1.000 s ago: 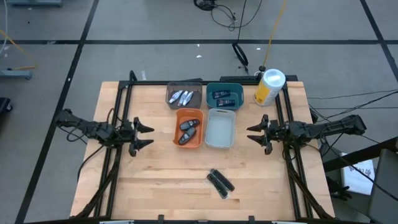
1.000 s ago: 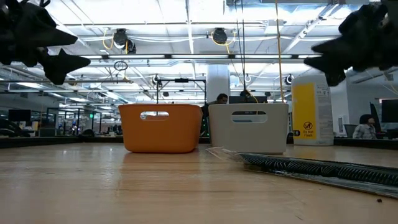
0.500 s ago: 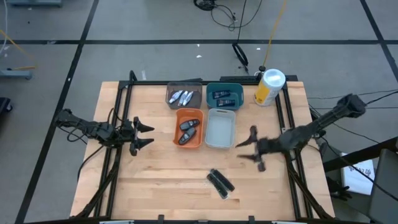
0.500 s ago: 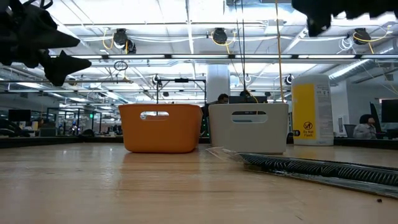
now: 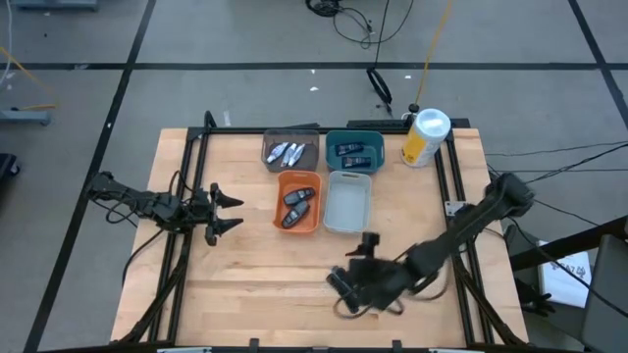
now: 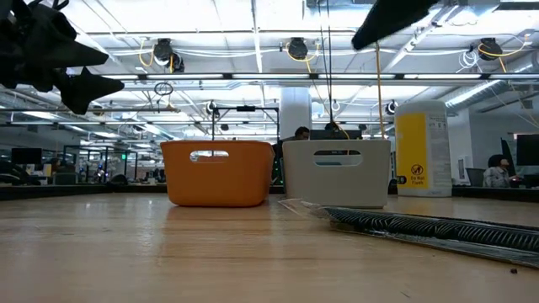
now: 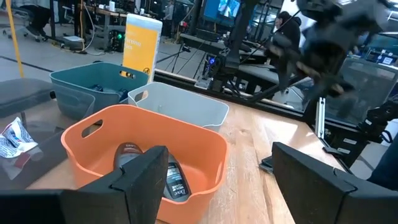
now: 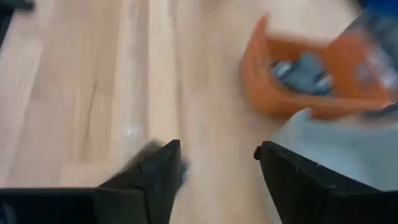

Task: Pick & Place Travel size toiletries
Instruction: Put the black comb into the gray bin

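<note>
Two slim black bars (image 6: 421,225) in clear wrap lie on the table near its front edge. In the high view my right gripper (image 5: 353,281) hovers over them and hides most of them. It is open, tipped downward, with nothing between its fingers (image 8: 216,152). Two dark grey ovals (image 5: 296,204) lie in the orange bin (image 5: 316,186), silvery tubes (image 5: 287,152) in the dark grey bin, and dark blue tubes (image 5: 353,152) in the teal bin. My left gripper (image 5: 224,212) waits open and level at the table's left, pointing at the orange bin (image 7: 93,134).
A pale grey bin (image 5: 347,224) stands right of the orange one with nothing in it. A yellow-and-white canister (image 5: 425,137) stands at the far right corner. Black frame rails (image 5: 186,176) run along both sides. Bare wood lies at the near left.
My right arm has swung from the table's right side toward the near middle. It rose out of the low view's upper right, and its gripper tipped downward and ended above the black bars. The bars and bins have kept their places.
</note>
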